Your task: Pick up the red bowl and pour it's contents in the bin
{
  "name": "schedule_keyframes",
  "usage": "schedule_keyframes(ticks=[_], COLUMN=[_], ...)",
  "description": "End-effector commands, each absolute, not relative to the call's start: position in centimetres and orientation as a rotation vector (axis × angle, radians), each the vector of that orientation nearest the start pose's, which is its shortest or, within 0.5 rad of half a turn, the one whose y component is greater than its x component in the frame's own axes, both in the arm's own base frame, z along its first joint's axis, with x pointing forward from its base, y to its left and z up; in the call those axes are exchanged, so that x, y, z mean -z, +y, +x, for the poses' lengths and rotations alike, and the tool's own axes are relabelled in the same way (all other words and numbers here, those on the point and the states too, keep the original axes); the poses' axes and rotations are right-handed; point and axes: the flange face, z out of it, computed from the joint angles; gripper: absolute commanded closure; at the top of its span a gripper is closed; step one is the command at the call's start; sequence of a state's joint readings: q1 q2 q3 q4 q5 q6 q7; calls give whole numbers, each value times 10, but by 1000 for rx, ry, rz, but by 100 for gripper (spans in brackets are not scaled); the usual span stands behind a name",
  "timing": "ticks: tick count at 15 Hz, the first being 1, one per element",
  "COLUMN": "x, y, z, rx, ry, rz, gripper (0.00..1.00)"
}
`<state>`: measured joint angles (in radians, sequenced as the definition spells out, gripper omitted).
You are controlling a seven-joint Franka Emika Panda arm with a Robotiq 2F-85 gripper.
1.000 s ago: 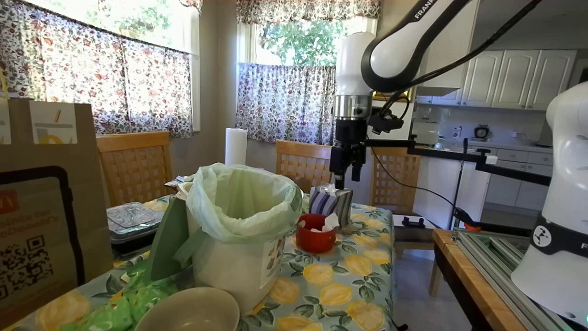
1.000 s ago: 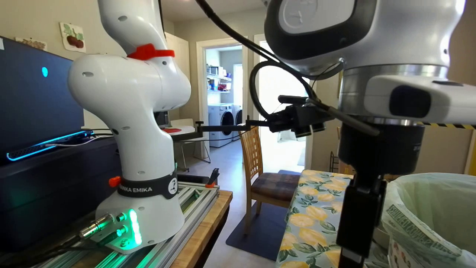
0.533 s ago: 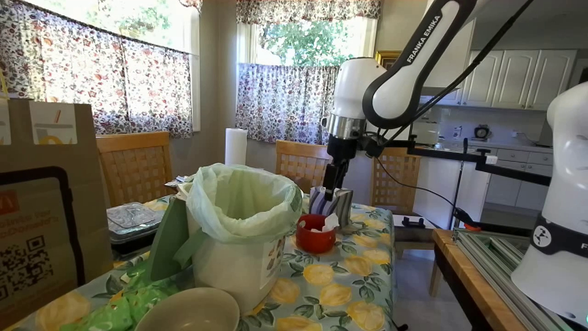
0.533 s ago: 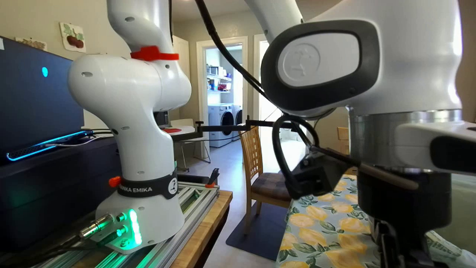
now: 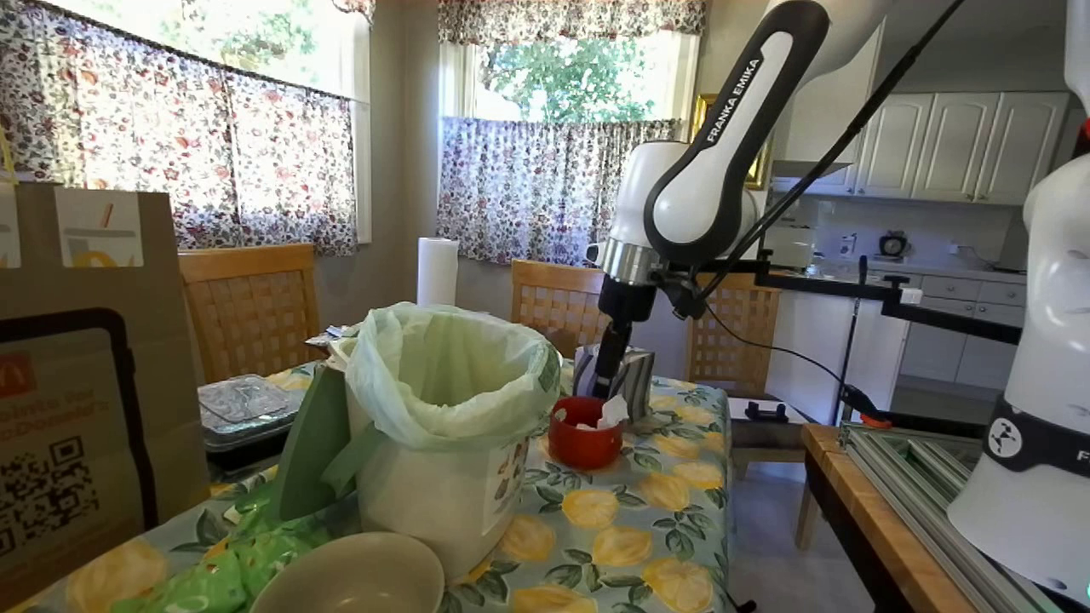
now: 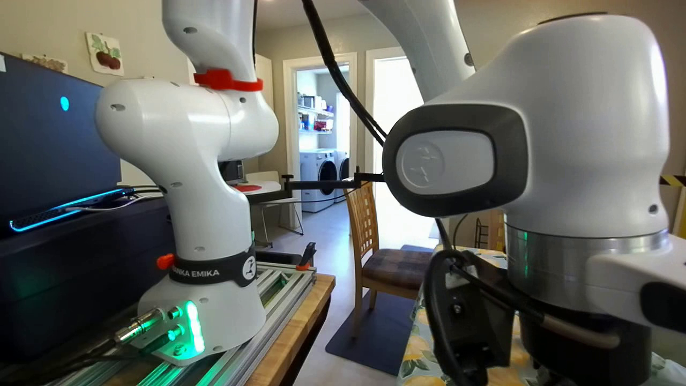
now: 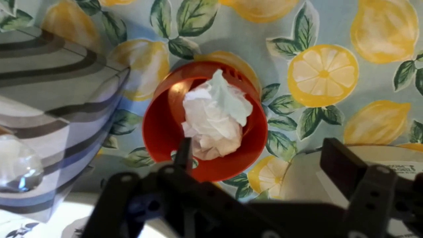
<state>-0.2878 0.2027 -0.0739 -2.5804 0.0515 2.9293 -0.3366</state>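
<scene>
Careful now: the small round red plastic bowl (image 5: 586, 444) is set upright on the lemon-print tablecloth (image 5: 673, 536), between the striped cardboard tissue box (image 7: 66, 109) and the white bucket-like bin (image 5: 426, 502) lined with a pale green plastic bag (image 5: 473, 421). If the grasp is tried off-centre, the rim could be struck, the bowl tipped, and its crumpled white tissue (image 7: 214, 119) spilled short of the bin; the bin itself, so near, might be nudged on the way down. And the black two-fingered claw (image 7: 258, 148)? Spread wide, with nothing gripped; in the wrist view one fingertip (image 7: 183, 153) is seen overlapping the bowl's edge, the other what seems the bin's side. Whether the rim is touched cannot be told.
</scene>
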Motion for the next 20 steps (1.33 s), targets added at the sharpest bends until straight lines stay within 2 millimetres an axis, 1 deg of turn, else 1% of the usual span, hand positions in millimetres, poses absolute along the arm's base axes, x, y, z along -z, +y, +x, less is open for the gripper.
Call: schedule_keyframes(ticks=[1, 2, 5, 6, 9, 16, 18, 20], x=[-190, -188, -183, -179, -177, -169, -164, -158], y=[-185, -191, -214, -222, -237, -250, -252, -252], z=[434, 431, 421, 419, 414, 427, 429, 433], rx=[145, 111, 12, -2, -10, 8, -7, -31], ry=[129, 184, 490, 586, 848, 1361, 1457, 1502], rz=[-3166, -3168, -3136, -3124, -3050, -2784, -2726, -2702], gripper=[0, 0, 0, 0, 0, 0, 0, 0])
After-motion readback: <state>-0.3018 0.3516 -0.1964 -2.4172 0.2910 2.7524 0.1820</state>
